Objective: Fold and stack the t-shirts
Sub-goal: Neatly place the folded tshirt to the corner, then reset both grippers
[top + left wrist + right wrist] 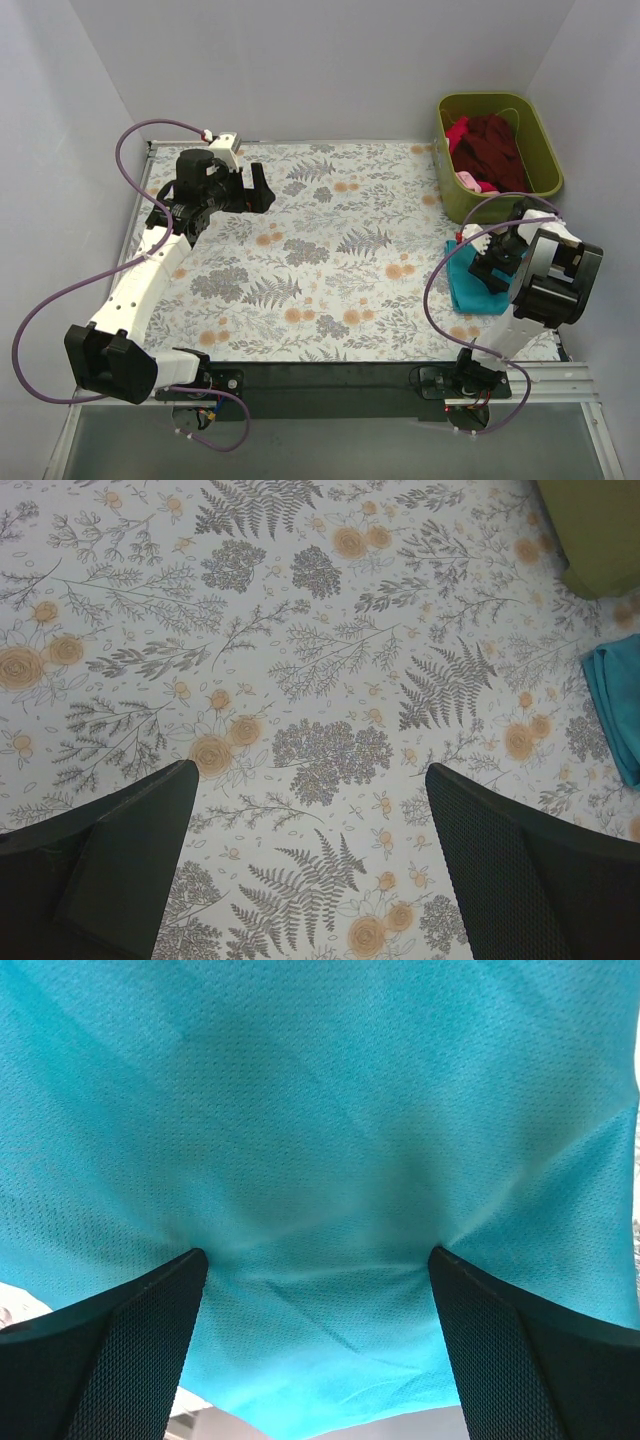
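Now | right gripper [318,1260] spread wide, pressing teal t-shirt [466,285] flat, gripping nothing | left gripper [310,810] wide, empty, parked clear

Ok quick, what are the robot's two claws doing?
Left gripper: open, holding nothing.
Right gripper: open, fingers pressed onto the teal t-shirt.

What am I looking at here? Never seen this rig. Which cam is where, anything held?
Two robot arms are bolted at the near edge of a floral table. The overhead picture looks down from behind them. The other two come from cameras on each wrist, with the dark fingers at the bottom. The left tool is open over bare table, holding nothing. The right tool is open, its fingers pressed onto a teal shirt. A green bin at the far right holds maroon cloth and pink cloth.
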Controlling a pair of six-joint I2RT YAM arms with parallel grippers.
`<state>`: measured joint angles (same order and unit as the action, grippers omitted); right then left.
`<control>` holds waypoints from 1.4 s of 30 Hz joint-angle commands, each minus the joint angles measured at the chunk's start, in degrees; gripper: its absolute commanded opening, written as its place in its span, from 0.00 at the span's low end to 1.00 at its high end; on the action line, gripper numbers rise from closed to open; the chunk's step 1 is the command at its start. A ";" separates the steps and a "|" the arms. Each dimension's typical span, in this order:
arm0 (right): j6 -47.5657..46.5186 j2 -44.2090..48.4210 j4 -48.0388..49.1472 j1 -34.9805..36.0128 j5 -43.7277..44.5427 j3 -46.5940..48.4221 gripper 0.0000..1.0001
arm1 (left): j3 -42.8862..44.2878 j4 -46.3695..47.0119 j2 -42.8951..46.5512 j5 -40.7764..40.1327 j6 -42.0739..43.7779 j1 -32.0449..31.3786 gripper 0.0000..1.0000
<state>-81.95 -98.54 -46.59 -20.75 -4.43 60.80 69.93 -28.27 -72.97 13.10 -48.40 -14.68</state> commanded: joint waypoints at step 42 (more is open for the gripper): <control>53.82 21.81 -19.42 19.70 -27.56 14.81 0.98 | -6.29 -18.22 3.36 9.93 6.30 0.35 0.98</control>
<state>-34.61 -78.96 -69.47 -1.41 -27.81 79.31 65.60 -44.88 -73.34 21.19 -42.28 -14.59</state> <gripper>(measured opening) 0.983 0.982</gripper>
